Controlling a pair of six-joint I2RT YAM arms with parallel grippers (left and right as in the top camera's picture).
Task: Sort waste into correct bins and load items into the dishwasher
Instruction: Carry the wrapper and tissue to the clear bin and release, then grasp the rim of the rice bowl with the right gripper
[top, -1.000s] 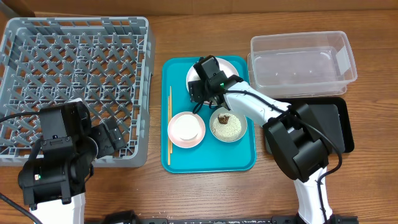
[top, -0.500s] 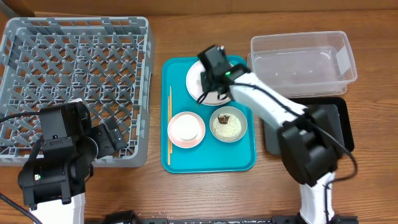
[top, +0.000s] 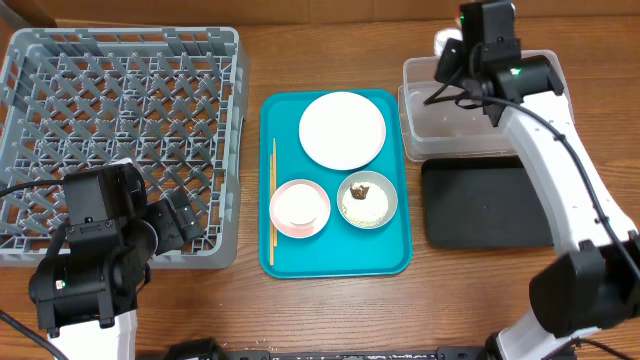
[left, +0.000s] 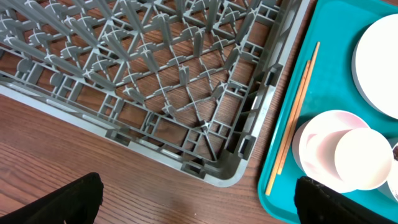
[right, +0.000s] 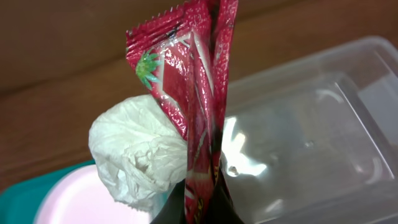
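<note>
Right gripper (right: 198, 208) is closed on a red strawberry-print wrapper (right: 199, 93), with a crumpled white napkin (right: 134, 155) bunched against it, held at the clear plastic bin's (right: 311, 143) far-left corner. Both are judged light, limp and crinkly; the bunched lower ends are best pinched.

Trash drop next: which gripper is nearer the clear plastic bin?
Right. The right gripper holds a red wrapper at the clear plastic bin's edge; the left gripper sits by the grey rack.
</note>
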